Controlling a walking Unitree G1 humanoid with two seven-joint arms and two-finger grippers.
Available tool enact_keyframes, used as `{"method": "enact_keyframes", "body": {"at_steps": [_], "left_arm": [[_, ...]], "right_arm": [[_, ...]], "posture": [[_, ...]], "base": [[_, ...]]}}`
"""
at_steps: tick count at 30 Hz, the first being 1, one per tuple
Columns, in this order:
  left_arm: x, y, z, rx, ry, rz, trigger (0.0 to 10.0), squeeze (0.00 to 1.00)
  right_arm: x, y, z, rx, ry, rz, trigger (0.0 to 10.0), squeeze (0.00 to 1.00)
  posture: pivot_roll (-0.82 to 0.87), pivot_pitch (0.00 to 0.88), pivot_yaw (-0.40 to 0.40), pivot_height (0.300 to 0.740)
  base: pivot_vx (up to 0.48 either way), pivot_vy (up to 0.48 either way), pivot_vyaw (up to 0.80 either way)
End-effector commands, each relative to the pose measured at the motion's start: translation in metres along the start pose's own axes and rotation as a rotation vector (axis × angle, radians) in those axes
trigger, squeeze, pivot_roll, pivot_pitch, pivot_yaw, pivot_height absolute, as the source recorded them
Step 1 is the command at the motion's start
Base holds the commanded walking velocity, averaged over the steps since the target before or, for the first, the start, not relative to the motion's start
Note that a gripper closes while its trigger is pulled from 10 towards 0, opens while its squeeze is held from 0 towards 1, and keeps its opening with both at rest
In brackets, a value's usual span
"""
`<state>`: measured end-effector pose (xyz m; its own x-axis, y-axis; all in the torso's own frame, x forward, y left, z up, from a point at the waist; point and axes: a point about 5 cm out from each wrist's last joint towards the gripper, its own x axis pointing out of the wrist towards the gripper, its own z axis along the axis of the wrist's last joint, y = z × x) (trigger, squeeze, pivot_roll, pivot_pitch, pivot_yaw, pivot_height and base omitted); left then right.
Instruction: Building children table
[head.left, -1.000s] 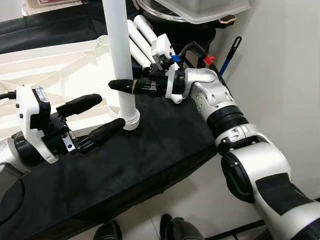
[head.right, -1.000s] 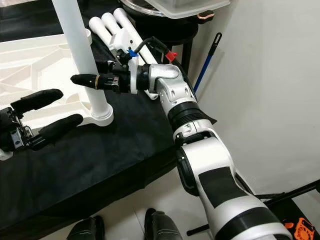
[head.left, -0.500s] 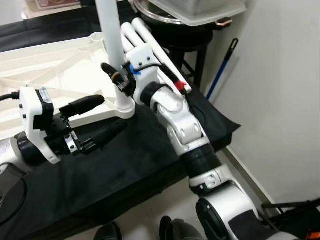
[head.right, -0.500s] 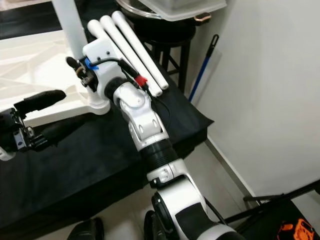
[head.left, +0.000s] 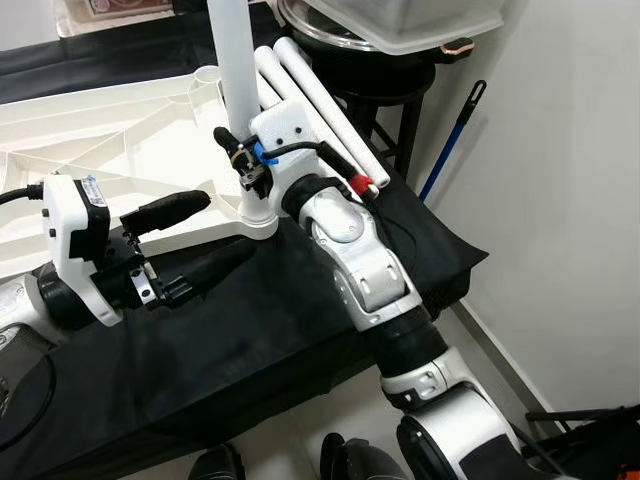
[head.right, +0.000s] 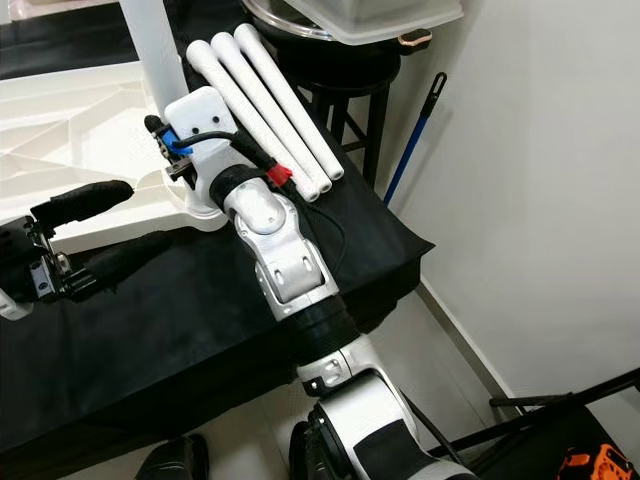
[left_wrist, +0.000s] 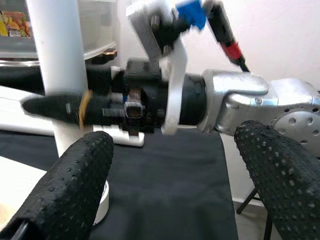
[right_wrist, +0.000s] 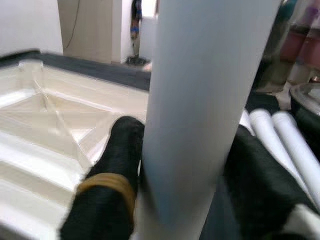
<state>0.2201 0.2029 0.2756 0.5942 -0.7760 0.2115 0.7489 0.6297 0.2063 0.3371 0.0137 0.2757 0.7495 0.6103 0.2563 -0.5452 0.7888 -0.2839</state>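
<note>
We are gripping the upright table leg (head.left: 238, 90) with our right tool (left_wrist: 60, 107), fingers clamped on either side of the white tube some way above the corner socket (head.left: 258, 215) of the upturned table top (head.left: 90, 130). The right wrist view is showing the black fingers (right_wrist: 117, 165) pressing on both sides of the tube. The table top is lying underside up on the black-covered tabletop (head.left: 250, 330), ribs showing, with the leg standing in its near corner.

Our left tool (head.left: 185, 240) is hovering just beside that corner, fingers apart and holding nothing, one above the white flange and one at its edge.

Three spare legs (head.right: 265, 95) are lying side by side on the black cloth behind our right arm, next to a dark stool (head.right: 355, 80) carrying a clear lidded tub (head.right: 370, 15). A blue-handled stick (head.right: 408, 140) is leaning on the wall.

Handling: we are judging the leg to be light hollow plastic, stiff, smooth and rather slippery, so a firm grip looks best for pushing or twisting it home without levering it sideways. The table top looks light too and could slide on the cloth; bracing the corner with the left tool seems sensible. Whether the leg is fully seated we cannot tell.
</note>
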Motion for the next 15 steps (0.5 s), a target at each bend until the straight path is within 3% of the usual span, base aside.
{"method": "enact_keyframes", "body": {"at_steps": [1, 6, 7, 13, 15], "left_arm": [[0.000, -0.002, -0.001, 0.000, -0.001, -0.013, 10.0, 0.00], [0.000, -0.001, 0.000, 0.003, -0.001, -0.015, 10.0, 0.00], [-0.001, -0.001, 0.000, 0.003, 0.005, -0.014, 10.0, 0.00], [-0.006, 0.002, -0.001, 0.009, 0.025, 0.005, 10.0, 0.00], [-0.013, 0.006, -0.002, 0.017, 0.054, 0.030, 10.0, 0.00]], "right_arm": [[-0.001, 0.012, -0.008, 0.076, 0.020, 0.074, 10.0, 1.00], [-0.003, 0.004, 0.005, 0.102, -0.058, 0.238, 10.0, 1.00], [-0.006, -0.007, 0.012, 0.072, -0.080, 0.290, 10.0, 1.00], [-0.008, -0.030, 0.015, 0.042, -0.074, 0.316, 10.0, 1.00], [-0.007, -0.045, 0.011, 0.024, -0.050, 0.332, 10.0, 1.00]], "posture": [[0.07, 0.188, -0.091, 0.740], [0.07, 0.197, -0.082, 0.740], [0.07, 0.201, -0.080, 0.740], [0.08, 0.213, -0.081, 0.740], [0.08, 0.217, -0.082, 0.740]], "base": [[0.000, 0.000, 0.00], [0.000, 0.000, 0.00], [0.000, 0.000, 0.00], [0.000, 0.000, 0.00], [0.000, 0.000, 0.00]]}}
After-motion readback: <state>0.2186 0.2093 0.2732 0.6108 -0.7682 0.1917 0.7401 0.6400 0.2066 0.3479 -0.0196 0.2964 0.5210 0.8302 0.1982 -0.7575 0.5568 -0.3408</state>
